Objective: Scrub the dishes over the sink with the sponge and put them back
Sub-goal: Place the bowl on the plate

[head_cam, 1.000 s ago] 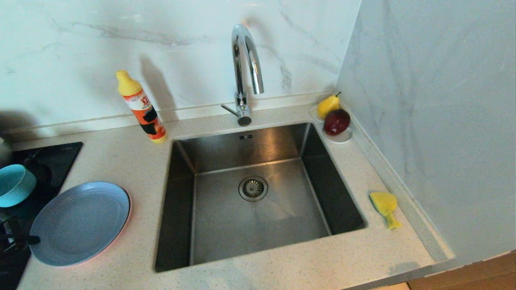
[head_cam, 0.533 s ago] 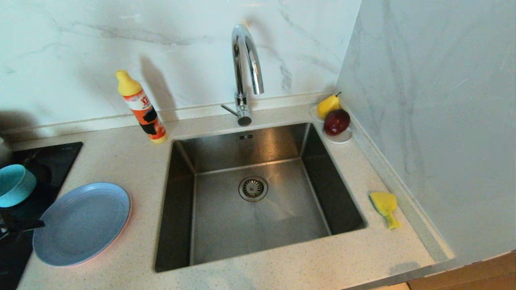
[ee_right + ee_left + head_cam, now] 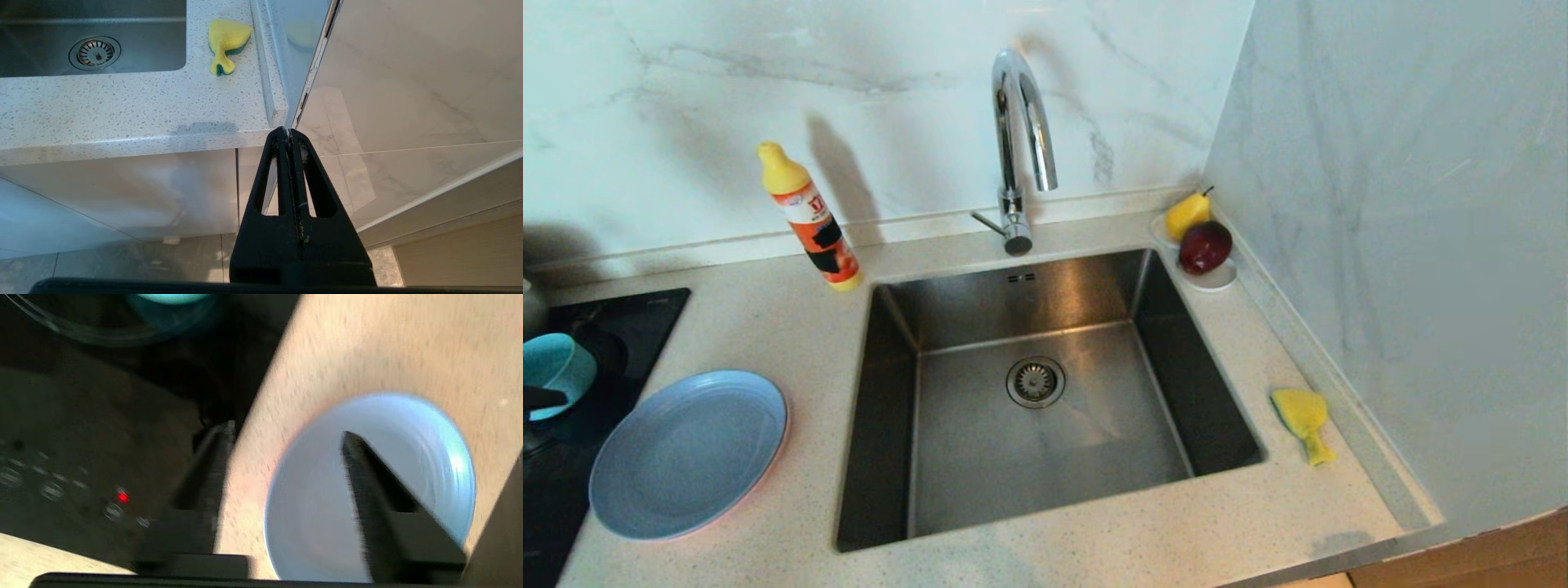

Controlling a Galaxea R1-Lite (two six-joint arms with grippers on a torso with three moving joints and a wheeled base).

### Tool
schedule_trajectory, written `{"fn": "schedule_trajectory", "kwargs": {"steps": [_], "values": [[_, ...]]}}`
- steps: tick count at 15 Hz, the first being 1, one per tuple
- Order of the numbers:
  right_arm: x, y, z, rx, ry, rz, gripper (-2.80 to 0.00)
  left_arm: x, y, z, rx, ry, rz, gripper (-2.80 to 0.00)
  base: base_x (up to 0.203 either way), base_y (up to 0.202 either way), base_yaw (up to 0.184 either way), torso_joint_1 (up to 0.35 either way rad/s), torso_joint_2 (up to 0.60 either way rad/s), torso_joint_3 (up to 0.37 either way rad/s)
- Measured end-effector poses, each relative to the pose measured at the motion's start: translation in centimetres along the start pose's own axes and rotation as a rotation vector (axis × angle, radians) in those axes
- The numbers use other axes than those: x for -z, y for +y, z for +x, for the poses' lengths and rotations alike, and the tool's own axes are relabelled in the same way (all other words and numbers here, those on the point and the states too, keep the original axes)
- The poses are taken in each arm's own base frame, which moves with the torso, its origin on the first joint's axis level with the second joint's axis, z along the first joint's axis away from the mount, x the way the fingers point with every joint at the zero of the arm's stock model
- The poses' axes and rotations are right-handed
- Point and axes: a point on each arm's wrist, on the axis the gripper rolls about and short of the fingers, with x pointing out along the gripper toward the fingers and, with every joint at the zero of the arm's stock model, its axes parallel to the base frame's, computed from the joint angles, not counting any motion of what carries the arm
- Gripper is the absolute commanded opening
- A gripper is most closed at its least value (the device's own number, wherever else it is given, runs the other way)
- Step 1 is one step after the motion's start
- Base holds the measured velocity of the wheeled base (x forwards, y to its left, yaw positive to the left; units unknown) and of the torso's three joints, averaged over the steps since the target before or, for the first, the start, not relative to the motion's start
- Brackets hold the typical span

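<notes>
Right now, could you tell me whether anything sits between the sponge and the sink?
Nothing visible does. The sponge lies on the counter just right of the sink, with only bare counter between them. The right gripper is parked below the counter edge, shut and empty.

Head view steeply down over sink; right wrist view below counter, sharing sponge.

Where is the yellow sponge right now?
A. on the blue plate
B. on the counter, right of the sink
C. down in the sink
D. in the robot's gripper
B: the sponge lies on the speckled counter to the right of the sink, with no gripper on it.
</notes>
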Motion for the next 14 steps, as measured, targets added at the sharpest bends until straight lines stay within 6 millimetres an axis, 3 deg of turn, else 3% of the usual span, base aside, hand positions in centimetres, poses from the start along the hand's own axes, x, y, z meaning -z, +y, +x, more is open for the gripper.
{"fn": "schedule_trajectory", "kwargs": {"steps": [8,9,14], "values": [[0.0,0.0,0.0,0.0,0.0,0.0,-2.8,-4.7,-0.2,-0.8,-0.114,-0.146,0.149,-2.8,0.0,0.0,0.0,0.0,0.0,0.0],[0.0,0.0,0.0,0.0,0.0,0.0,-2.8,-5.2,0.0,-0.6,-0.133,-0.155,0.173,0.0,0.0,0.0,0.0,0.0,0.0,0.0],[0.0,0.0,0.0,0.0,-0.001,0.0,-2.8,-7.6,1.3,2.0,-0.19,-0.175,0.201,0.0,0.0,0.0,0.0,0.0,0.0,0.0]]}}
